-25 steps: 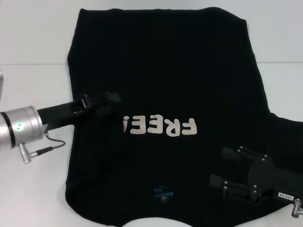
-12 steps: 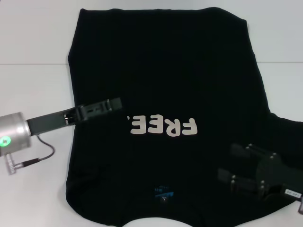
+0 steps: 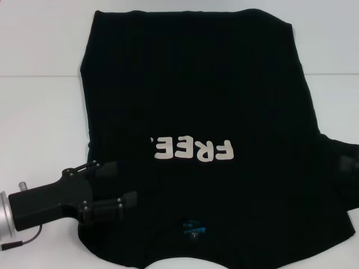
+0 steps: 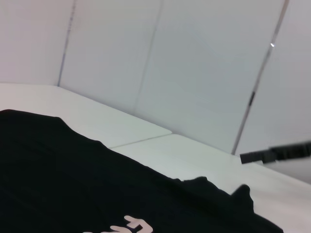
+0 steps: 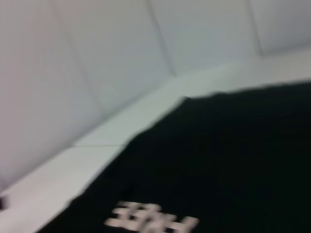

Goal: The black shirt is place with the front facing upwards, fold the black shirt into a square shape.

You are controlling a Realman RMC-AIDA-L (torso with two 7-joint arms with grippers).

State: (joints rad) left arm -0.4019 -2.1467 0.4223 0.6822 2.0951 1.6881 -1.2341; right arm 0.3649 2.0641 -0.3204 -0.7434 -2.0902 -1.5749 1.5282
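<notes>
the black shirt (image 3: 196,134) lies flat on the white table (image 3: 39,106), print up. our left gripper (image 3: 120,185), jaws spread and empty, sits over its near-left shoulder; the right gripper is out of sight. we judge the first fold done: next, pinch the right sleeve.

Black shirt (image 3: 196,101): large plain black cloth T-shirt, lying spread out and mostly flat on the white table (image 3: 39,112), front side up. Cream-white "FREE!" lettering (image 3: 188,149) runs across the chest, reading upside down in the head view. Small blue neck label (image 3: 193,227) sits at the collar, at the table's near edge; the hem lies toward the table's far side. The side over the table's left part is folded inward along a straight edge; the opposite sleeve extends out flat toward the table's right part. Surface smooth, with faint creases near the collar.
</notes>
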